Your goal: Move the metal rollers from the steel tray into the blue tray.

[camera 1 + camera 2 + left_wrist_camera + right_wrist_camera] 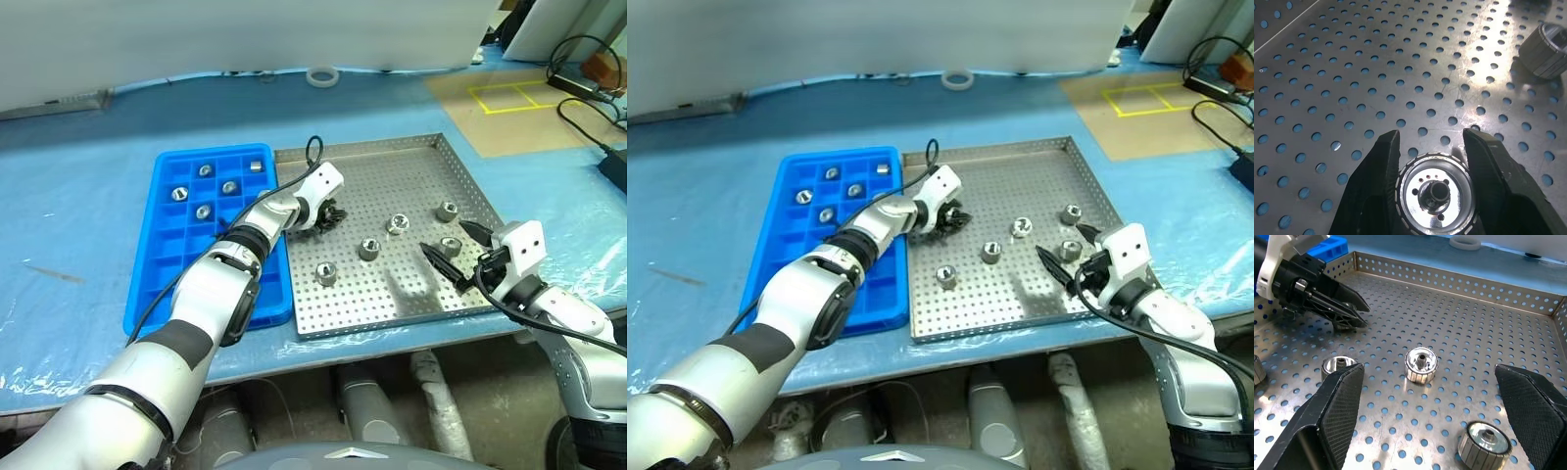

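On my far left, on the blue-covered counter (88, 225), the blue tray (157, 284) already holds five metal rollers (204, 211) in separate compartments at its far end. Its near rows stand empty. Just beside it lies the steel tray (411, 147). My left gripper (331, 212) reaches over that tray's left part, jaws clamped on one roller (1436, 188), its holed face turned toward my wrist and its axis lying along the jaws. The blue tray lies to the left of these jaws, so I judge a lift and leftward carry comes next. Five more rollers rest on the perforated floor to the right. My right gripper (458, 249) hovers over them, jaws wide apart and holding nothing, one roller (1421, 364) directly ahead between them.
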`<action>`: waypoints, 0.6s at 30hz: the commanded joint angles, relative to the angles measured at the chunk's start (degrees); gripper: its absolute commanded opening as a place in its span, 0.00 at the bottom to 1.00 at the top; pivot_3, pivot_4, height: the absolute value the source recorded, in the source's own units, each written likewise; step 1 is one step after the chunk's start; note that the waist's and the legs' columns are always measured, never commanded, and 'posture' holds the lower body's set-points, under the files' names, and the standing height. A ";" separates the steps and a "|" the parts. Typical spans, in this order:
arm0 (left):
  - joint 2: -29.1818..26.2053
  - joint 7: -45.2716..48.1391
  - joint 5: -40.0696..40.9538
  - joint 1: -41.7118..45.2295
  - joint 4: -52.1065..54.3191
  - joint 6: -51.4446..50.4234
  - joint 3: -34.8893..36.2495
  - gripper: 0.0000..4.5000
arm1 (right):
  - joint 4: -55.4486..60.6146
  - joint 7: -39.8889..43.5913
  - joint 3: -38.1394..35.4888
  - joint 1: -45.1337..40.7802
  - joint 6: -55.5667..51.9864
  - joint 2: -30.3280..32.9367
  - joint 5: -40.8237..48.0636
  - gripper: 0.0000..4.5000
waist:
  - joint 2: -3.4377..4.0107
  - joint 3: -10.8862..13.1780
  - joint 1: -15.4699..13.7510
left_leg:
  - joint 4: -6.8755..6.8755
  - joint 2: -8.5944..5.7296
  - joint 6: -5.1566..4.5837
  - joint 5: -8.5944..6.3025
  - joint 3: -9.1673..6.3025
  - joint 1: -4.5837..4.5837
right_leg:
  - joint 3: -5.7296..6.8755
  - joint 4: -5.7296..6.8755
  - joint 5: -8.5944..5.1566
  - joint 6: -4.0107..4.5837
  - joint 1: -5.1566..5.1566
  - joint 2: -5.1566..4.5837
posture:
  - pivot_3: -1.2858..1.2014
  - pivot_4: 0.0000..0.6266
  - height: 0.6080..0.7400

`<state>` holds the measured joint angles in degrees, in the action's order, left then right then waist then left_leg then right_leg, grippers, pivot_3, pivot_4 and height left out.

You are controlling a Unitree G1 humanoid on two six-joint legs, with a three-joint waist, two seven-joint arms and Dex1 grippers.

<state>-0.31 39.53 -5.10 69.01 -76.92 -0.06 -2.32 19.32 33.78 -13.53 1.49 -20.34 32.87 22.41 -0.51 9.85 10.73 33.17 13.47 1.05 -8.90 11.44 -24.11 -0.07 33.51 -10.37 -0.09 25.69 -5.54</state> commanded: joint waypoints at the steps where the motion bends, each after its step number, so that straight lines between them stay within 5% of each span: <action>1: -0.08 -0.73 6.02 2.05 3.83 2.79 6.15 0.37 | -0.82 1.06 2.08 -3.72 1.40 -1.36 0.50 1.00 | 0.00 0.00 0.16 | 0.00 -0.01 -0.01 0.00 -0.01 -0.02 | 0.01 0.00 0.01 0.01 0.00 -0.01 | 0.28 0.24 1.00; 5: 0.57 -3.30 14.24 0.61 11.11 7.17 13.99 0.37 | -5.84 3.51 4.85 -10.69 1.82 -3.30 1.16 1.00 | -0.02 0.02 -0.12 | 0.01 -0.16 -0.12 0.00 -0.04 -0.09 | 0.05 0.01 0.03 0.05 0.03 -0.20 | 0.32 0.24 1.00; 11: -0.10 -10.75 13.09 -16.55 40.78 9.04 11.68 0.37 | -18.56 9.75 10.92 -24.39 4.95 -7.30 -0.23 1.00 | 0.01 -0.01 -1.29 | -0.07 -0.29 -0.37 0.06 -0.04 0.00 | 0.19 0.14 0.04 0.07 -0.02 -0.49 | 0.41 0.24 1.00; 18: -2.58 -21.69 9.39 -37.31 70.11 3.99 10.15 0.37 | -32.57 19.99 18.24 -37.03 7.74 -13.07 -1.90 1.00 | -0.01 0.03 -8.63 | -0.02 0.11 -0.34 0.15 -0.04 -0.09 | 0.50 0.31 0.05 0.11 0.01 -0.47 | 0.52 0.24 1.00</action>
<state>-2.46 20.34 5.03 32.98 -14.66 4.85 8.21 -11.60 50.94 3.69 -33.17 -14.23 20.35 20.61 -0.53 9.89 2.10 33.15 13.61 0.74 -8.73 11.40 -24.16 0.43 33.86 -10.33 0.02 25.70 -6.00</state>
